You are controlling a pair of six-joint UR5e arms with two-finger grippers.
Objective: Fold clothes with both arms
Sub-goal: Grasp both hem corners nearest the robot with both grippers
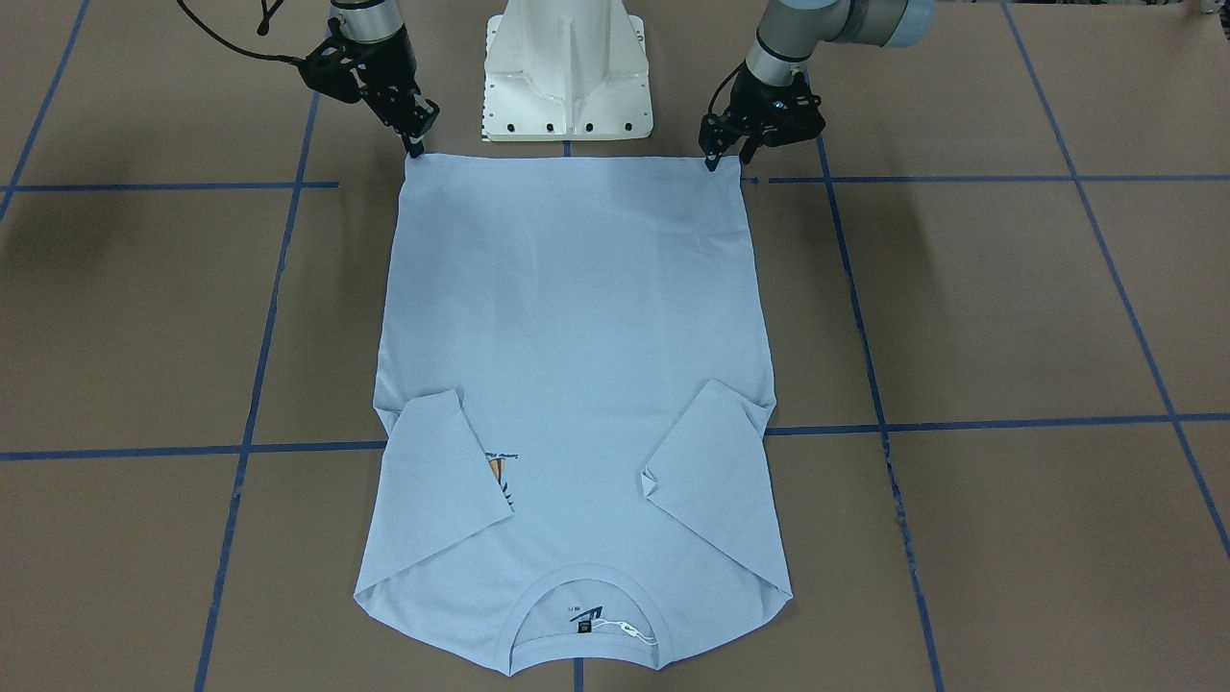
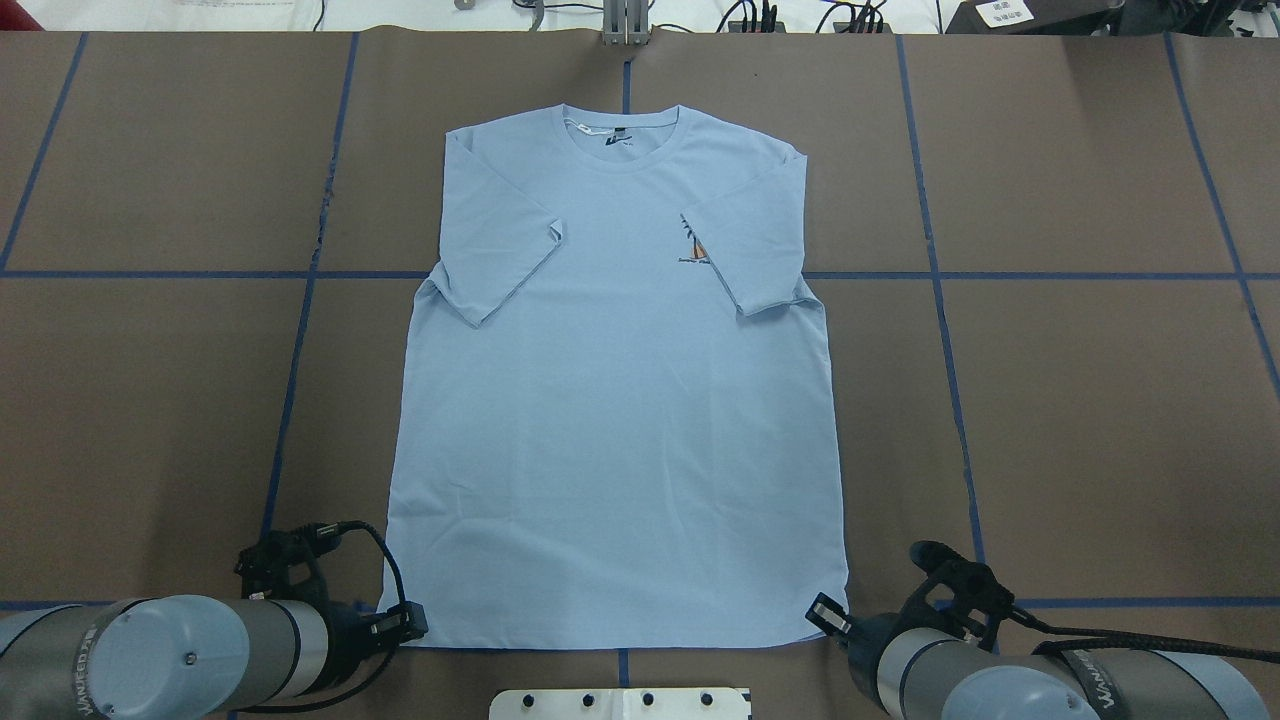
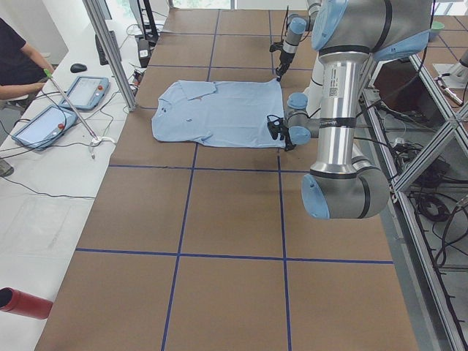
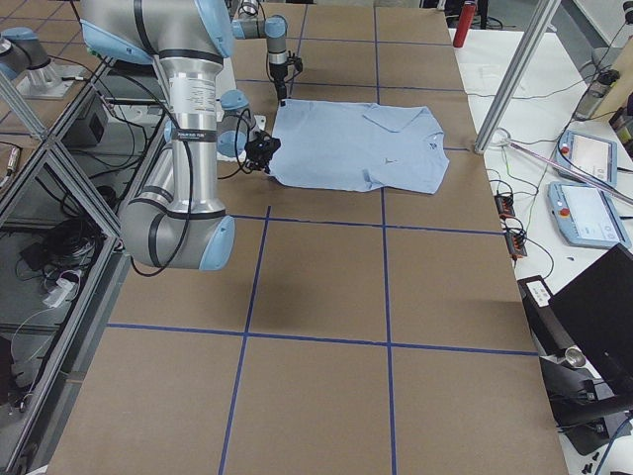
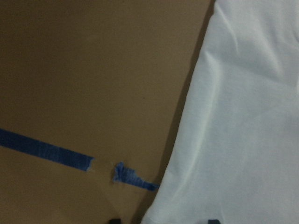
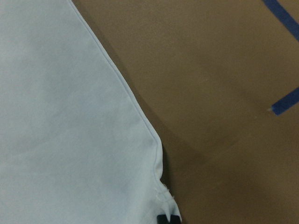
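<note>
T-shirt flat on brown table

T-shirt: we count 1
sleeves: we count 2, one sleeve, other sleeve
arms: we count 2, left arm, right arm
tools: we count 2, left tool, right tool
pedestal: 1
bench: 1
tablets: we count 2, near tablet, far tablet
red bottle: 1
operator: we see 1, only partly in frame
</note>
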